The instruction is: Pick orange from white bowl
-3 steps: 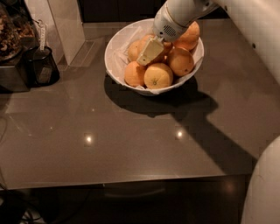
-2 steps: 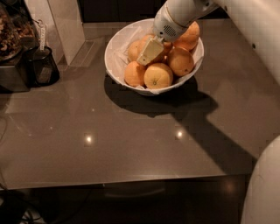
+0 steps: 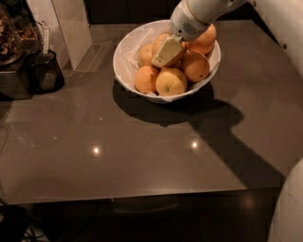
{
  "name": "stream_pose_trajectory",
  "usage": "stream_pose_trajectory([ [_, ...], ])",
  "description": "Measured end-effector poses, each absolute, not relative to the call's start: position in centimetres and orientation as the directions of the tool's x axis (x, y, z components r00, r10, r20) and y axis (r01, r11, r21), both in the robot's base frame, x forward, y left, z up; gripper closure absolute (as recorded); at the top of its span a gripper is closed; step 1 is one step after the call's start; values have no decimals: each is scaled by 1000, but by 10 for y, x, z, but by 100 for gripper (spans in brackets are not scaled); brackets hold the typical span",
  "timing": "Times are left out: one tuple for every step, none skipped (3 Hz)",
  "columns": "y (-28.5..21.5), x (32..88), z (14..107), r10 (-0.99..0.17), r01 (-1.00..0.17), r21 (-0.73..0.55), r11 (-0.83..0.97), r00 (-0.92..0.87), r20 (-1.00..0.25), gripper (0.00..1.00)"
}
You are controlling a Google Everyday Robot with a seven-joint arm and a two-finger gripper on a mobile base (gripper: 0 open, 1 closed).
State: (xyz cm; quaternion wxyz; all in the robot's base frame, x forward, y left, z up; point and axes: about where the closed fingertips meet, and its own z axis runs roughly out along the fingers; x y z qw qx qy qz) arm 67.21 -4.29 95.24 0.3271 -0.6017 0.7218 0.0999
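A: Entry, target. Where is the orange point(image 3: 177, 56)?

B: In the middle of the pile in the white bowl point(image 3: 122, 49), sitting high on its neighbours. The gripper point(image 3: 167, 51) is down on it, its pale pad lying across the fruit's left face. The arm point(image 3: 199, 14) reaches in from the upper right.

A: State of the jaws?

B: Clamped on the orange. One pad shows and the other is hidden behind the fruit.

A: Step in hand?

B: My judgement is the start of the lift: contact is made, the lift is not yet done, and the orange is not clear of the bowl.

A: What does the next move call for?

B: Keeping a firm hold on both sides of the fruit, and a straight rise. The pile is tight, so a neighbour may roll or come over the rim.

A: Bowl contents?

B: About seven oranges in all. Front pair point(image 3: 146, 79) and point(image 3: 171, 82), one to the right point(image 3: 195, 66), one at the back point(image 3: 204, 40), others partly covered. Crinkled white lining point(image 3: 130, 61) shows along the left wall. The bowl stands on the dark tabletop point(image 3: 142, 156).
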Motion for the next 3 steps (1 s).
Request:
stream_pose_trajectory([
  [-48, 651, 986, -754, -940, -266, 212, 16, -657, 100],
  [-58, 615, 1015, -674, -946, -277, 166, 97, -732, 100],
  [-72, 574, 1029, -565, -952, -262, 158, 130, -815, 100],
])
